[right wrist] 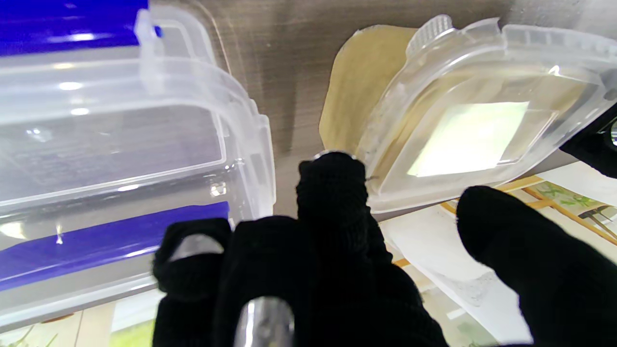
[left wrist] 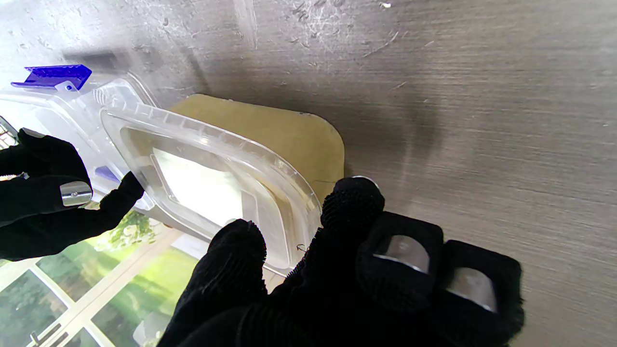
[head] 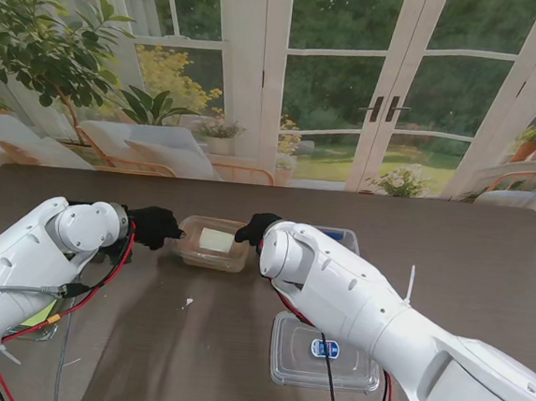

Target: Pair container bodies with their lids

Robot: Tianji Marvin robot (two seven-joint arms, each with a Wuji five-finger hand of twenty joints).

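A tan container body (head: 191, 253) stands at the table's middle with a clear lid (head: 215, 241) lying slightly askew on it. My left hand (head: 156, 226) is at its left end; the thumb (left wrist: 238, 243) lies over the lid's rim (left wrist: 294, 188) and a fingertip (left wrist: 352, 195) presses the tan wall (left wrist: 289, 140). At the right end is my right hand (head: 256, 228), index fingertip (right wrist: 331, 168) touching the lid's corner (right wrist: 385, 144), thumb (right wrist: 501, 226) held apart from it. A clear container with blue clips (head: 345, 237) stands just right of it, half hidden by my right arm.
Near me on the right lies a flat clear lid with a blue label (head: 322, 352), partly under my right forearm. A clear item with a yellow part (head: 40, 317) sits under my left arm. Cables hang along both arms.
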